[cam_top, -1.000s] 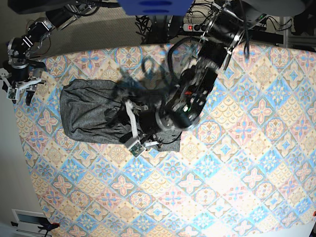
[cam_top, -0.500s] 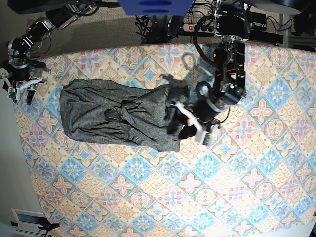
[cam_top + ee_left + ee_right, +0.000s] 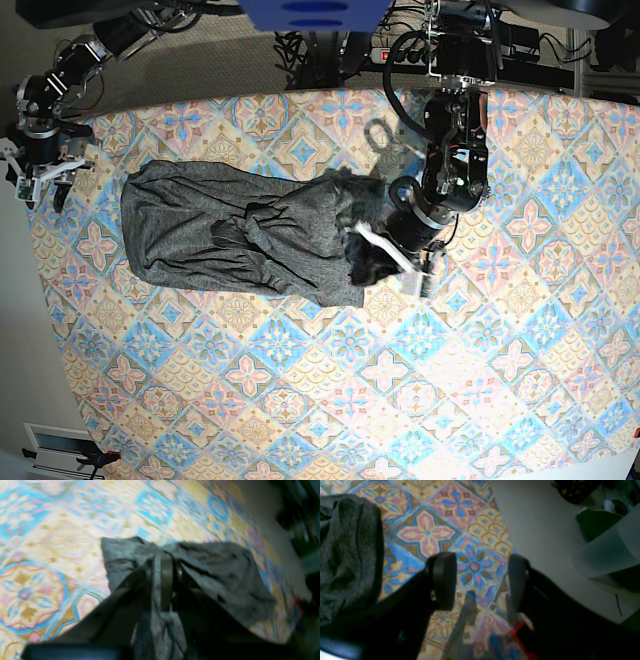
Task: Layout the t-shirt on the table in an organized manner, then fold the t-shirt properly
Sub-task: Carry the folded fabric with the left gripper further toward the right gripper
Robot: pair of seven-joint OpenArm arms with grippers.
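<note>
T-shirt (image 3: pixel 245 235): dark grey knit, bunched and wrinkled, left of centre on table (image 3: pixel 500 380). Judged soft, light, limp; likely to sag and drag, not slip. Best taken at hem corners or shoulders.
Left gripper (image 3: pixel 161 580): shut, holding nothing, above the garment's right edge.
Right gripper (image 3: pixel 480 580): upper left in base view, jaws apart, holding nothing.
</note>
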